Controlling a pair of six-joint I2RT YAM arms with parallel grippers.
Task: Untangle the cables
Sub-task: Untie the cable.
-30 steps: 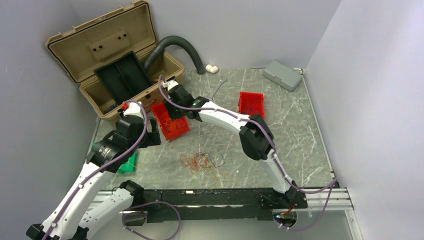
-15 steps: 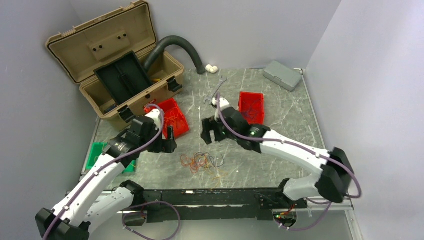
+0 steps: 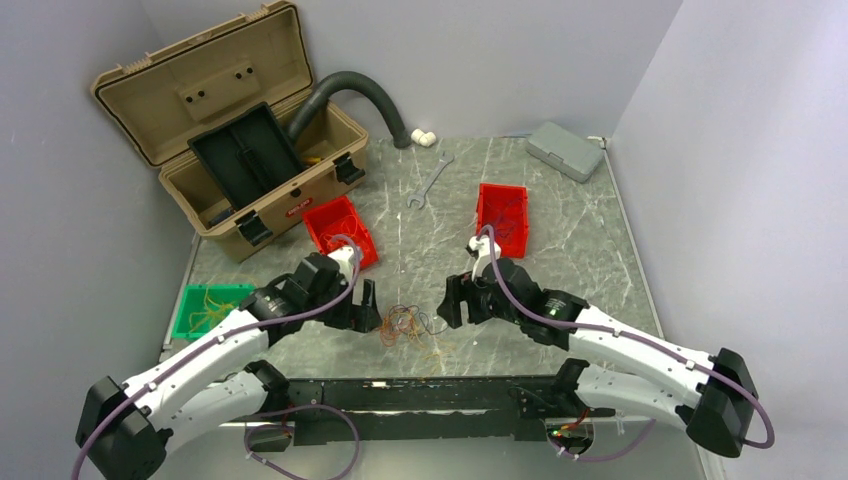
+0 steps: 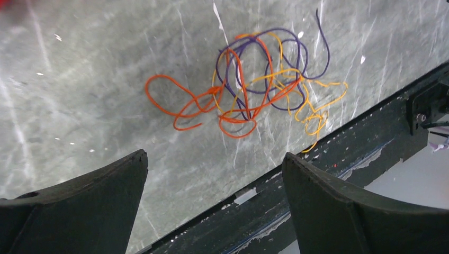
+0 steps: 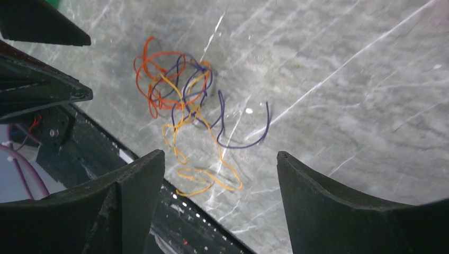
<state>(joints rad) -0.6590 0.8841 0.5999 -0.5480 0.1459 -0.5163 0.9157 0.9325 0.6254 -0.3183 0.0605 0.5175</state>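
1. The cables (image 3: 410,325) lie in 1 small loose tangle on the grey marbled table (image 3: 580,250), close to its near edge and just in front of the black rail (image 3: 430,392).
2. The left gripper (image 3: 363,306) hangs low just to the left of the tangle. Its jaws are spread wide with nothing between them.
3. In the left wrist view, the left gripper (image 4: 214,155) frames the cables (image 4: 249,84), which lie beyond the fingertips and apart from them.
4. The right gripper (image 3: 450,302) hangs low just to the right of the tangle, facing the left one. Its jaws are also wide apart and empty.
5. In the right wrist view, the right gripper (image 5: 219,154) looks down on the cables (image 5: 182,100), and neither finger touches a strand.
6. The strands are orange, yellow and dark purple. The orange loops bunch on the side nearer the left gripper. 1 purple end curls out toward the right gripper, and the yellow wire trails toward the rail.
7. Farther back stand 2 red bins, 1 on the left (image 3: 341,232) and 1 on the right (image 3: 502,215), with a wrench (image 3: 430,180) lying between and behind them.
8. An open tan toolbox (image 3: 230,150) sits at the far left with a grey hose (image 3: 350,90) curving behind it. A green tray (image 3: 205,308) lies at the left edge and a grey case (image 3: 565,150) at the far right.
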